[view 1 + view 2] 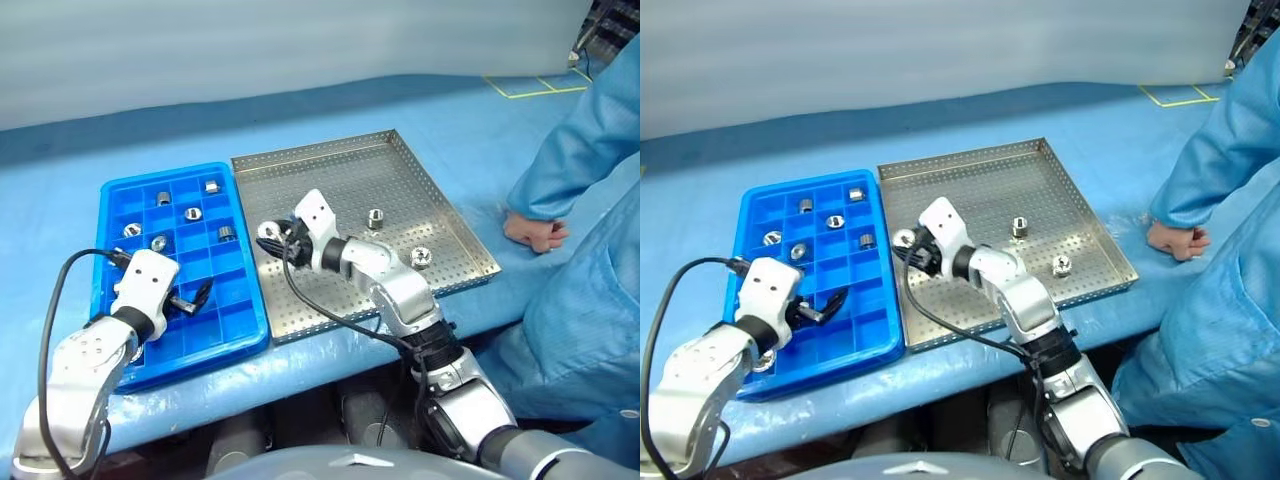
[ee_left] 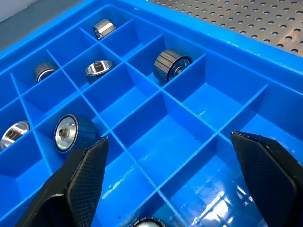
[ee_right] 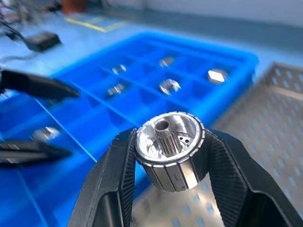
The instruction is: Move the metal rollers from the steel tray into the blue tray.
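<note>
My right gripper is shut on a metal roller, a shiny ribbed cylinder with a central hole. It holds the roller above the left edge of the steel tray, next to the blue tray. Two more rollers lie on the steel tray's perforated floor. Several rollers sit in separate compartments at the far end of the blue tray. My left gripper hangs open and holds nothing, low over the blue tray's near compartments.
A person in a blue coat stands at the right, one hand resting on the blue table cover just beyond the steel tray's right rim. The two trays lie side by side, touching. Black cables run from both wrists.
</note>
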{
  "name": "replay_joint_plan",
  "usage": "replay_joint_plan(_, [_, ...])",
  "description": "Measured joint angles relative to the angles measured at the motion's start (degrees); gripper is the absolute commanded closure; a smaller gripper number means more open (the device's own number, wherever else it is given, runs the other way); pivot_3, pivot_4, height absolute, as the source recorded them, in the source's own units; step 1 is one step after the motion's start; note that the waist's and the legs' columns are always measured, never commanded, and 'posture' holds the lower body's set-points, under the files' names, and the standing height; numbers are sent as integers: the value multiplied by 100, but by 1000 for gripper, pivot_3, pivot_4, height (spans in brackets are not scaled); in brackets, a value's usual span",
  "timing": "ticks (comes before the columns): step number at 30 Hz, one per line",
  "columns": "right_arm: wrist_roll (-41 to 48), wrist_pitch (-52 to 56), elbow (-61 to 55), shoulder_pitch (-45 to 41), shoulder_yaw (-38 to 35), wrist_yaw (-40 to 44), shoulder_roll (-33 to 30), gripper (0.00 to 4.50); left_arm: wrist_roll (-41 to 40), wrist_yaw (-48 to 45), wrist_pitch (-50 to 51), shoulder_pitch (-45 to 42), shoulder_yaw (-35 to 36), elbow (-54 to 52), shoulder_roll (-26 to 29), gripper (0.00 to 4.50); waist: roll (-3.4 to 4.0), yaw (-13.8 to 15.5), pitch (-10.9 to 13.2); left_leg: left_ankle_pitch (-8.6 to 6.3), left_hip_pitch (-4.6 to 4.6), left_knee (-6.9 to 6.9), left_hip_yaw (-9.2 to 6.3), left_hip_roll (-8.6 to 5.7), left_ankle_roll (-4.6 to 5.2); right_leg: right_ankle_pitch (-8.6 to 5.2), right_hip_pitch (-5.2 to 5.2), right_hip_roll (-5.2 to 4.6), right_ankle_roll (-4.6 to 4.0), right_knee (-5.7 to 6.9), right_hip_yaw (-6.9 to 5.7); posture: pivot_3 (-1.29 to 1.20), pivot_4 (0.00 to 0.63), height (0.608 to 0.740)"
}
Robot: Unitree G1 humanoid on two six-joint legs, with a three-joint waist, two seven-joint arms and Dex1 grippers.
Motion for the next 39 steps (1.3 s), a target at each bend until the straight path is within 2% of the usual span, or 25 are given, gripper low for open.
replay_joint_plan(2, [42, -31, 141, -250, 116, 115, 208, 2651, -104, 39, -7, 125, 302, -116, -126, 0, -2, 76, -2, 2, 4, 0, -4, 3, -4, -1, 3, 2, -7, 0, -7, -1, 150, 740])
replay_joint_plan(7, [-98, -441, 1381, -655, 235, 210, 600, 2651, -102, 264, -9, 439, 715, -254, -351, 0, -2, 343, -2, 6, 4, 0, -20, 0, -11, -4, 1, -3, -19, -7, -32, 63, 150, 740])
replay_joint_plan(12, [-242, -869, 2442, -853, 294, 394, 870, 2651, -103, 376, -33, 805, 723, -535, -609, 0, -4, 584, -3, 8, 0, -1, -32, 1, -18, -7, 4, -9, -26, -10, -52, 105, 150, 740])
replay_joint_plan(15, [-330, -1105, 2917, -929, 275, 412, 890, 2651, -98, 427, -52, 944, 724, -642, -667, 0, -3, 704, -3, 12, 8, -1, -48, 3, -27, -29, 5, -8, -70, -10, -71, 113, 150, 740])
replay_joint_plan(21, [-443, -1468, 3463, -1059, 266, 416, 897, 2651, -102, 478, -138, 969, 635, -692, -728, 0, -2, 793, -2, 20, 28, -1, -64, 4, -38, -32, 32, 0, -83, -6, -86, 103, 150, 740])
replay_joint_plan(27, [-480, -1605, 3598, -1086, 154, 400, 886, 701, -103, 472, -151, 779, 461, -691, -704, 0, 3, 790, 1, 20, 74, -1, -82, 5, -38, -38, 86, 2, -90, -13, -103, 60, 150, 740])
replay_joint_plan(30, [-517, -1697, 3274, -933, 73, 324, 876, 701, -104, 439, -152, 602, 384, -682, -643, 0, 5, 769, 2, 21, 74, -2, -83, 5, -40, -40, 86, 11, -92, -11, -103, 49, 150, 740])
replay_joint_plan(35, [-504, -1518, 1975, -567, -184, 28, 615, 701, -174, 400, -161, 49, 105, -463, -643, 0, 9, 773, 5, 23, 71, -5, -89, 3, -44, -41, 90, 13, -94, -12, -106, 23, 150, 740])
replay_joint_plan(39, [-504, -1494, 1887, -550, -204, 12, 586, 701, -178, 396, -162, 28, 84, -454, -646, 0, 8, 772, 4, 23, 72, -5, -88, 3, -44, -41, 90, 13, -94, -12, -106, 23, 150, 740])
